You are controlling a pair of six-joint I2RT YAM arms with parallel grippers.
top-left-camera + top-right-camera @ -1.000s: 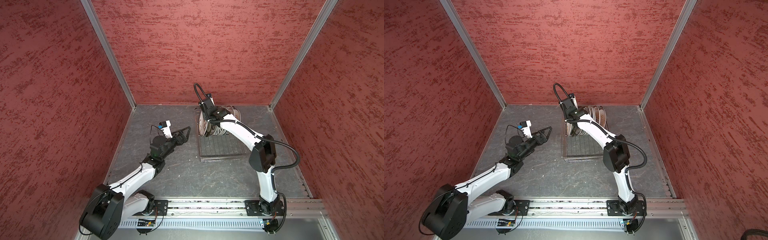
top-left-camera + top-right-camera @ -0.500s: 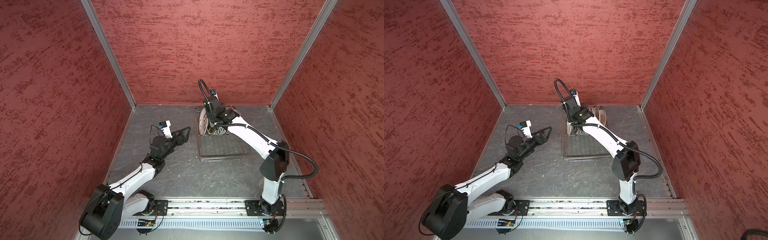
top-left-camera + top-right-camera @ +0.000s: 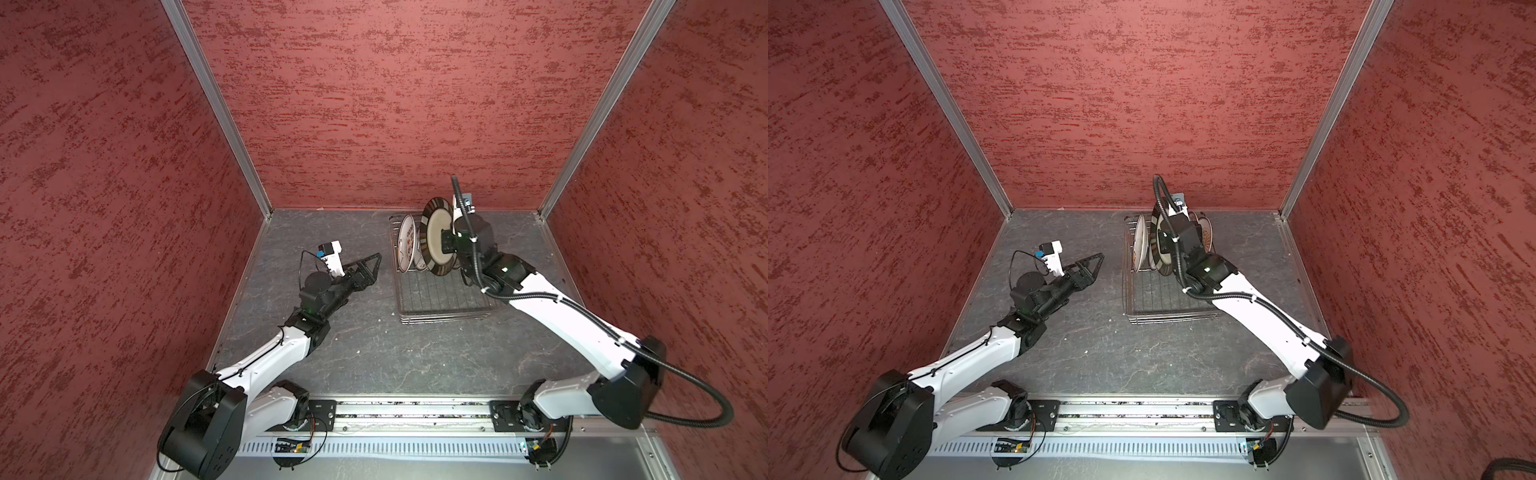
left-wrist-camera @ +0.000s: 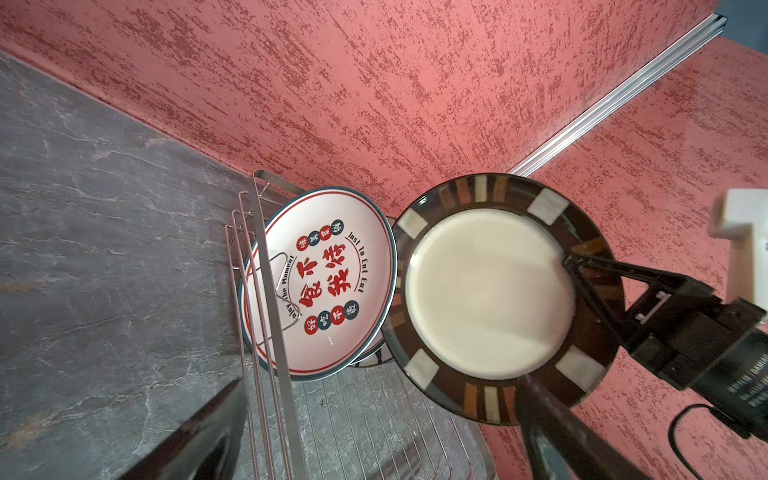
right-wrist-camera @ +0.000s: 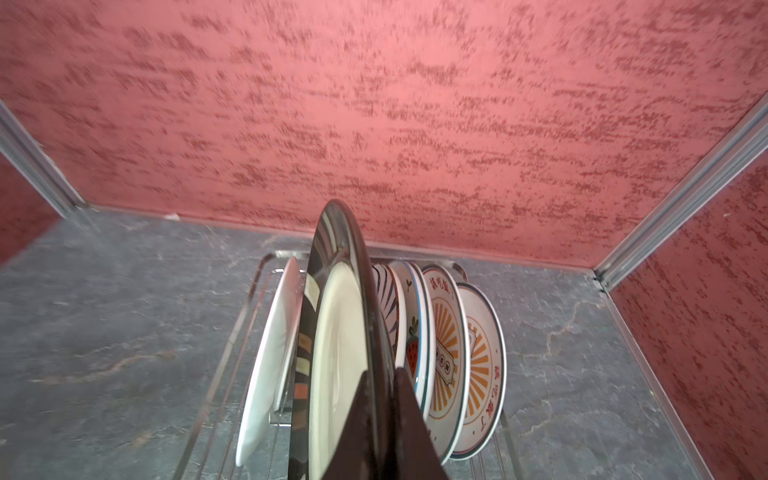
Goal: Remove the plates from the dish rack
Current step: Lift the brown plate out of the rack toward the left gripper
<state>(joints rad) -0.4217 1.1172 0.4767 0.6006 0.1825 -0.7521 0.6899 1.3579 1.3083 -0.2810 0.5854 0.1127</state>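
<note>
My right gripper (image 3: 447,242) (image 5: 384,399) is shut on the rim of a dark-rimmed plate with a cream centre (image 3: 435,237) (image 3: 1160,246) (image 4: 490,291) (image 5: 336,353). The plate is held upright, raised above the far end of the silver wire dish rack (image 3: 440,299) (image 3: 1167,299) (image 4: 266,291). Several more plates stand on edge in the rack: one with red characters (image 4: 328,282) (image 3: 406,243) on the left, and a striped one (image 5: 388,299) and two sunburst ones (image 5: 449,353) behind. My left gripper (image 3: 372,266) (image 3: 1096,262) (image 4: 374,449) hovers open and empty, left of the rack.
The grey stone-patterned floor (image 3: 374,353) lies inside red textured walls. The back wall (image 3: 395,124) runs close behind the rack. The near half of the rack holds no plates. The arms' base rail (image 3: 415,415) runs along the front edge.
My right arm has lifted the dark-rimmed plate up out of the row of plates, and its elbow has swung out to the right. The left arm has stayed still.
</note>
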